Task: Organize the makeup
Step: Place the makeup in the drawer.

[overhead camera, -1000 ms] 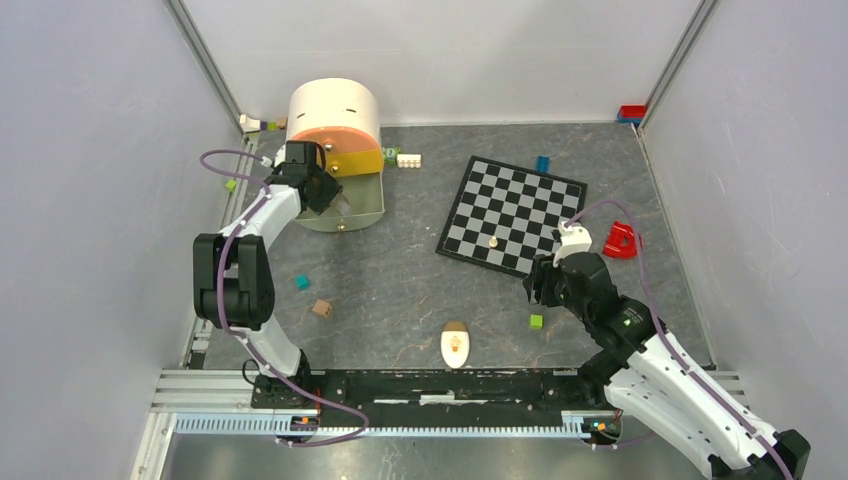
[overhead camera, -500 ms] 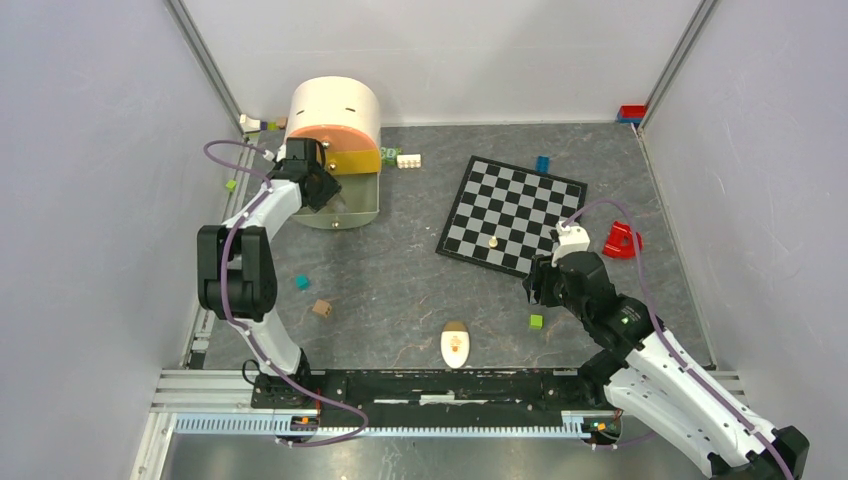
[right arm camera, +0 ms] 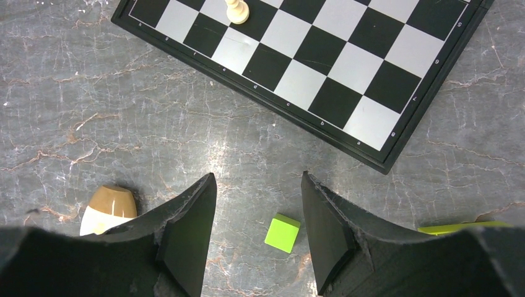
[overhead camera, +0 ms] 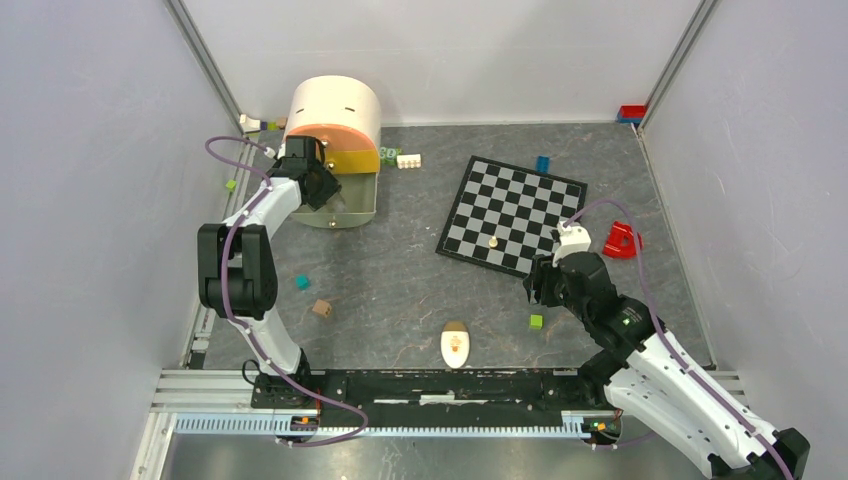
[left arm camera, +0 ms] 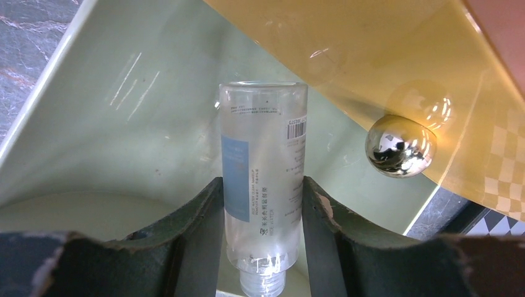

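Bottle (left arm camera: 263,185) slightly further into drawer (left arm camera: 124,124)

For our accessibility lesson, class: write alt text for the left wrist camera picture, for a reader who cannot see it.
The left gripper holds a clear bottle with a pale blue label between its dark fingers, over a pale green drawer. To the right, a translucent yellow panel carries a shiny round knob.

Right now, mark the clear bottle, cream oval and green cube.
clear bottle (left arm camera: 263,179), left wrist view, printed body
cream oval (overhead camera: 455,347), top view, pale middle
green cube (right arm camera: 282,232), right wrist view, top face
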